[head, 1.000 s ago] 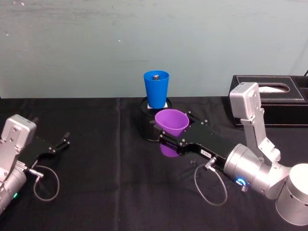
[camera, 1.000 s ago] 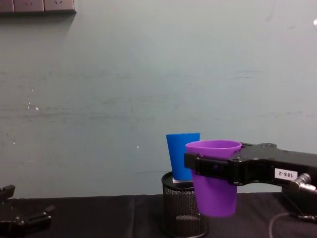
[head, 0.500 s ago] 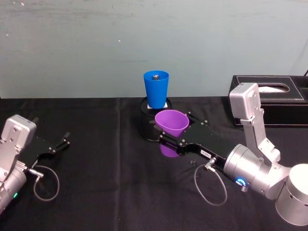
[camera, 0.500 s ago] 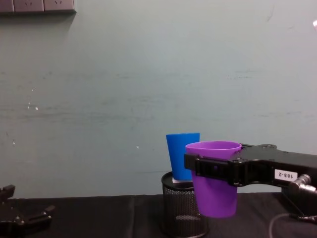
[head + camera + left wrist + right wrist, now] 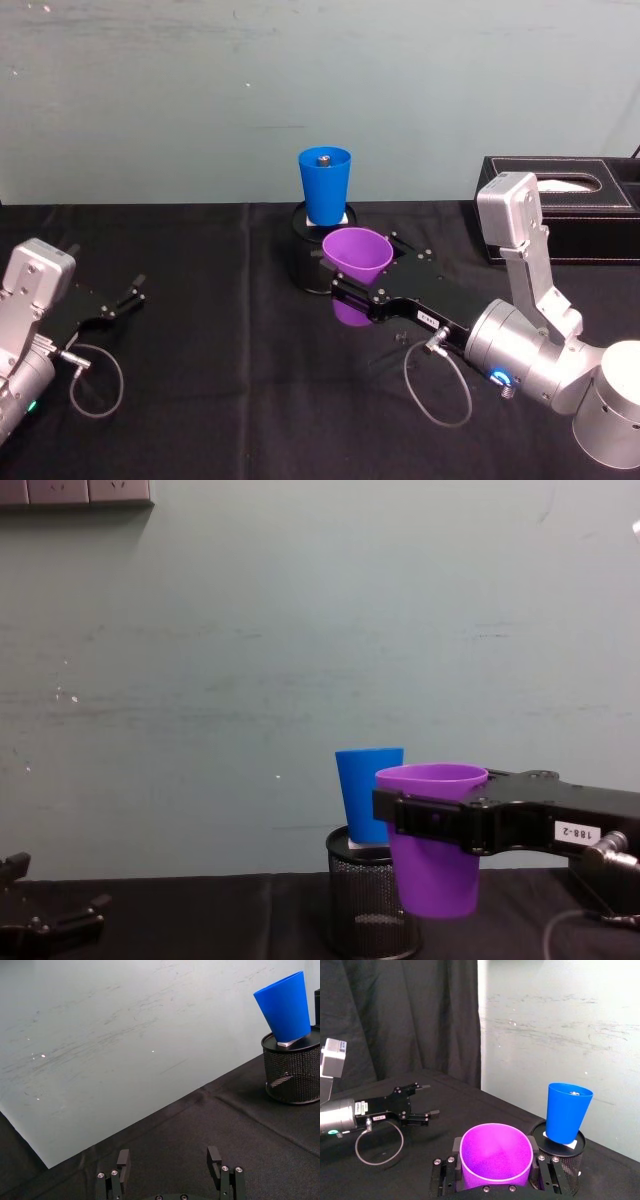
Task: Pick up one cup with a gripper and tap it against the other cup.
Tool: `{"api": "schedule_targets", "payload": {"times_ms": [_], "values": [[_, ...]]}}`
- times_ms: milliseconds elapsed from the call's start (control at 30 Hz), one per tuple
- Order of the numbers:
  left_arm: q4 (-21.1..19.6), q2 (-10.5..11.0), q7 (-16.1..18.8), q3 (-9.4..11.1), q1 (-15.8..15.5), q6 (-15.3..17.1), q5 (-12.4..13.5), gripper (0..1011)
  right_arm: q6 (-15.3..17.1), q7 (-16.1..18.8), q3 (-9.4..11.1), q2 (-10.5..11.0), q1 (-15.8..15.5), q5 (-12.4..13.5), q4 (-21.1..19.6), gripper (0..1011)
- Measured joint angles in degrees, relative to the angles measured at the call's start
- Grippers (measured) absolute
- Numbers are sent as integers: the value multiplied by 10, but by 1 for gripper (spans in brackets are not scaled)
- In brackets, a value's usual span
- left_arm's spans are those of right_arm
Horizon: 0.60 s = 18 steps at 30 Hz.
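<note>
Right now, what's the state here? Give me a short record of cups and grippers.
purple cup: raised, upright, clamped by right gripper
blue cup: upright atop black mesh pen holder
cup contact: apart, purple nearer the robot
left gripper: open, idle, low at left

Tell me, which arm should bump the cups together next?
The right. The right gripper holds the purple cup raised beside the blue cup, which stands on the mesh holder. The left gripper rests open and empty, far off on the left.
</note>
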Motion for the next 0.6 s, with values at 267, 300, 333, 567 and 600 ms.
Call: {"api": "schedule_targets", "payload": {"times_ms": [267,300,333,567,600], "values": [[0,0,0,0,0,0,0,1000,0,0,0,0,0,0,0,734],[0,0,0,0,0,0,0,1000,0,0,0,0,0,0,0,735],[0,0,0,0,0,0,0,1000,0,0,0,0,0,-1,0,734],[0,0,0,0,0,0,0,1000,0,0,0,0,0,-1,0,735],[0,0,0,0,0,0,0,1000,0,0,0,0,0,-1,0,735]]}}
